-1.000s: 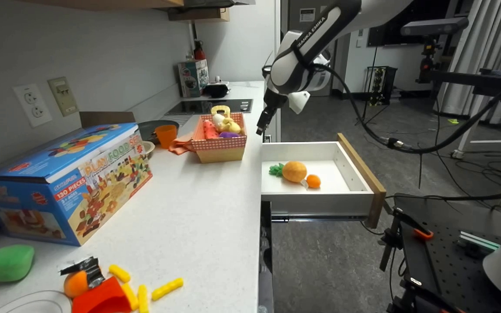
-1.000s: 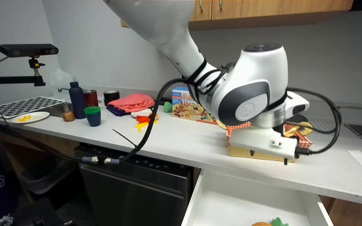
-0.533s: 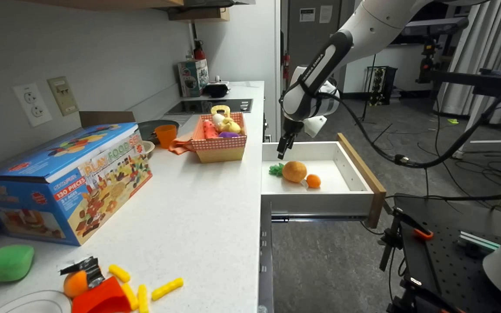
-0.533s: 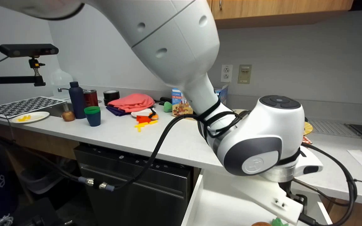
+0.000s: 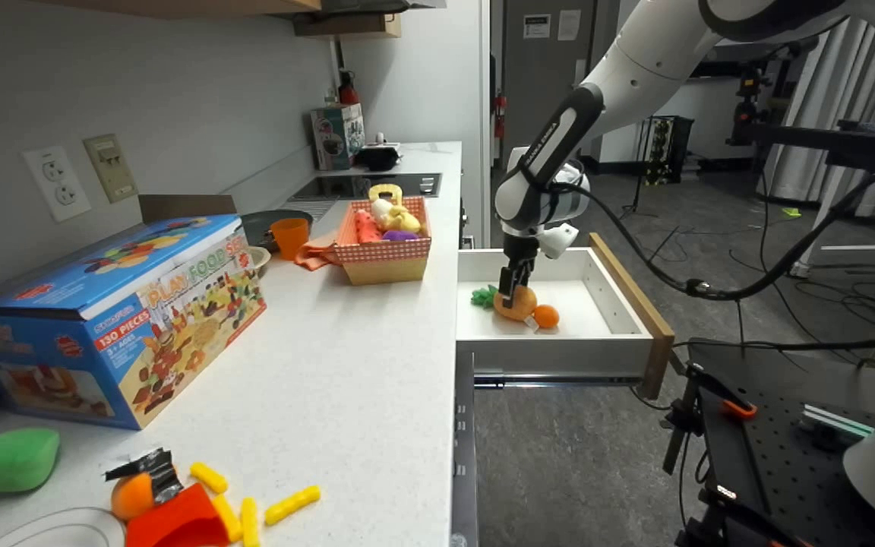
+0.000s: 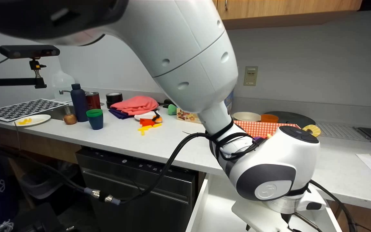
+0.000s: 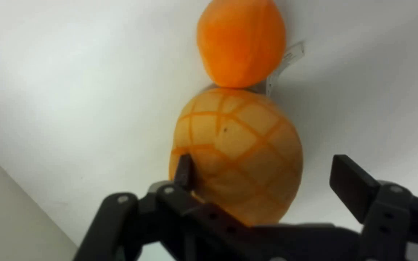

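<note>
Step in hand?
—Approach, I'd judge: the tool [image 7: 261, 161] is at the toy pineapple [image 7: 240, 152] in the drawer [image 5: 593, 304]. A grasp would call for centring around it.
—And the fingers [image 7: 353, 189], left to right?
—Spread wide: wrist-view left overlaps the pineapple, contact unclear; right stands apart. Nothing gripped.

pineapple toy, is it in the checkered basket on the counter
No, the pineapple toy lies in the pulled-out drawer, beside an orange toy.
</note>
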`<control>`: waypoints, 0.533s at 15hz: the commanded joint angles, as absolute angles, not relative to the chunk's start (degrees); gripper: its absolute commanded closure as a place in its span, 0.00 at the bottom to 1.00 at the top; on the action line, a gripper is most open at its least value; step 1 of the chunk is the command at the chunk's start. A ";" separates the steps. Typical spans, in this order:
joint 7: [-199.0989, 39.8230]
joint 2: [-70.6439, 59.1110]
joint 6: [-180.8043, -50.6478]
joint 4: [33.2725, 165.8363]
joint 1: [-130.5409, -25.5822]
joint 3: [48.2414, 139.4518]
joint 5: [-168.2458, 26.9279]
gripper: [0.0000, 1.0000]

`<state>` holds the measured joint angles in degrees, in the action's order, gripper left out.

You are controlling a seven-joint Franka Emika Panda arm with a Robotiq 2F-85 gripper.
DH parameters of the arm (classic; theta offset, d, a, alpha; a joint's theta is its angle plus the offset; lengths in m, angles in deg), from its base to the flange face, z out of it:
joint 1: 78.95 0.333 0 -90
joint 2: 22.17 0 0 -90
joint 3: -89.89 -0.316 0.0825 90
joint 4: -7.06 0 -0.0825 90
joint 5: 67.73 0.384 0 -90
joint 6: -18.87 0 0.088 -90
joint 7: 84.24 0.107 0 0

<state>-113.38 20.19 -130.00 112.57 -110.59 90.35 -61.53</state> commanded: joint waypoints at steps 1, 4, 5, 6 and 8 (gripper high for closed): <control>-113.94 23.25 -125.97 107.57 -111.28 89.52 -60.75 0.35; -113.37 23.30 -126.19 106.43 -111.01 90.03 -60.80 0.58; -113.28 22.75 -126.37 106.63 -110.98 90.14 -60.83 0.64; -113.03 22.05 -126.50 107.07 -110.85 90.34 -60.90 0.72; -112.17 18.62 -126.74 109.52 -110.04 91.36 -61.68 0.87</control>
